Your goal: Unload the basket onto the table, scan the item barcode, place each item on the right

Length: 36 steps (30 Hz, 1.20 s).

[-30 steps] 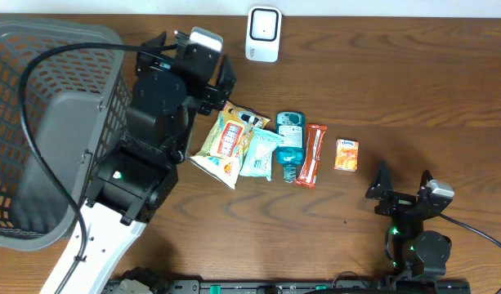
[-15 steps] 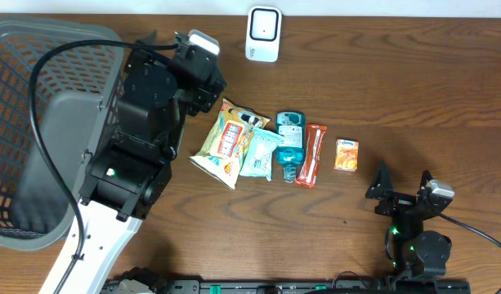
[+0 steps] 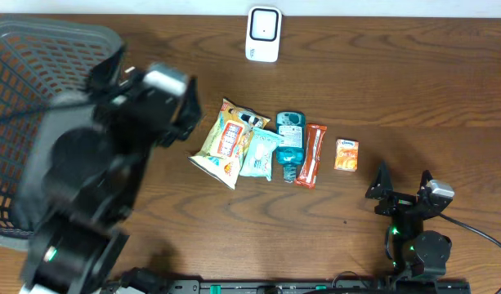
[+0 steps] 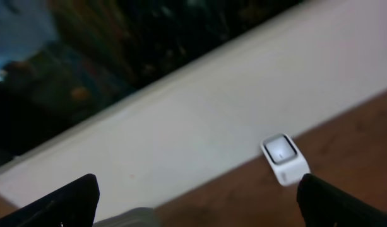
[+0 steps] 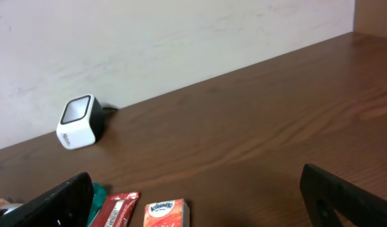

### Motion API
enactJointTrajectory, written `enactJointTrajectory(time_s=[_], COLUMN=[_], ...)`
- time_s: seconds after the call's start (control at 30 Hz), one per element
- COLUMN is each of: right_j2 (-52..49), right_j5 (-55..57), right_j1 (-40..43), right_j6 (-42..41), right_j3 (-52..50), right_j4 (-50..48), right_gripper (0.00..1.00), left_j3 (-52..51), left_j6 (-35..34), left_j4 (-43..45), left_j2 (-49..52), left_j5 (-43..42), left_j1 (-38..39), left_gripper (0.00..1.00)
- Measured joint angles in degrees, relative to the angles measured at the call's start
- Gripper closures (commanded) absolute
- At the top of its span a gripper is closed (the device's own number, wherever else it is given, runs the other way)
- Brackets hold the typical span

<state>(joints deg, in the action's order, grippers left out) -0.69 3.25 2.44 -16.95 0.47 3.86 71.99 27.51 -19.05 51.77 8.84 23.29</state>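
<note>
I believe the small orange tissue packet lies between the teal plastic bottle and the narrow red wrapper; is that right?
Not quite: the narrow red wrapper lies between the teal plastic bottle and the small orange tissue packet, as the overhead view shows.

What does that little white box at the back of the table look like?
The little white box is a chunky block with rounded corners, smooth like plastic. Its front has a pale window with a dark frame, and that face tilts upward. It stands by itself on the brown wooden table, close to the pale wall. Only the table touches it. A dark cord seems to come out behind it.
</note>
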Motion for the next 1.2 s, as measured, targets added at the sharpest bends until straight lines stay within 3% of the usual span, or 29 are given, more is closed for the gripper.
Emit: enactJointTrajectory(time_s=[0.33,0.53,0.87,1.07,1.2], right_j2=[0.0,0.0,0.0,0.0,0.0], right_j5=[0.3,0.4,-5.8,-8.5,-11.1], right_j1=[0.0,0.0,0.0,0.0,0.0], right_j6=[0.0,0.0,-0.9,-10.2,-15.9], right_j3=[0.0,0.0,0.0,0.0,0.0], right_j4=[0.0,0.0,0.0,-0.1,-0.3], right_gripper=[0.01,0.01,0.01,0.01,0.01], left_j3=[-1.2,-3.5,-4.1,-4.1,-4.1], left_j6=[0.0,0.0,0.0,0.0,0.0], left_j4=[0.0,-0.3,-0.1,7.4,7.1], left_j2=[-13.7,-19.1,-29.9,-34.5,-35.3], left_j5=[-1.6,-8.7,-12.8,-11.1,-7.0], left_j1=[-13.2,-21.7,-23.1,-23.2,-23.2], left_gripper=[0.02,0.02,0.02,0.02,0.02])
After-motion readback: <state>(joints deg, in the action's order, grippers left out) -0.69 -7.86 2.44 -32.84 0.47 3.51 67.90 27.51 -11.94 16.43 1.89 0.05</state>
